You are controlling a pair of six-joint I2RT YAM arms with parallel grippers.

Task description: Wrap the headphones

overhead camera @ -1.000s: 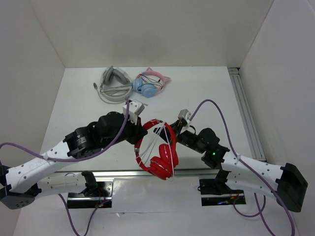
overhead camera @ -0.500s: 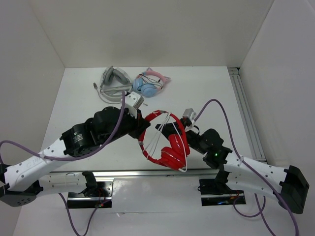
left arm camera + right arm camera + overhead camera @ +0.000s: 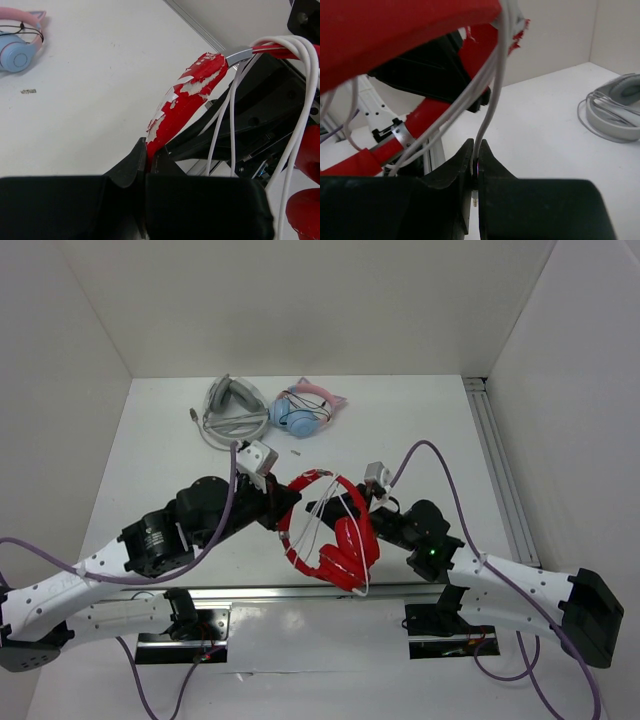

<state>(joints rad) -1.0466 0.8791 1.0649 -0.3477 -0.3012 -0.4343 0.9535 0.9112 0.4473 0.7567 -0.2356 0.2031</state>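
White counter (image 3: 160,460) lay beneath glossy red over-ear headphones (image 3: 340,540) held up between both arms, left fingers (image 3: 134,162) clamped on the peeling headband (image 3: 187,100), right fingers (image 3: 465,160) pinching the thin white cable (image 3: 487,115), where a slackened pinch would likely spill the wound loops.

headphones (image 3: 186,105): glossy red coating, flaking | cable (image 3: 290,45): smooth white plastic | table (image 3: 90,115): matt white
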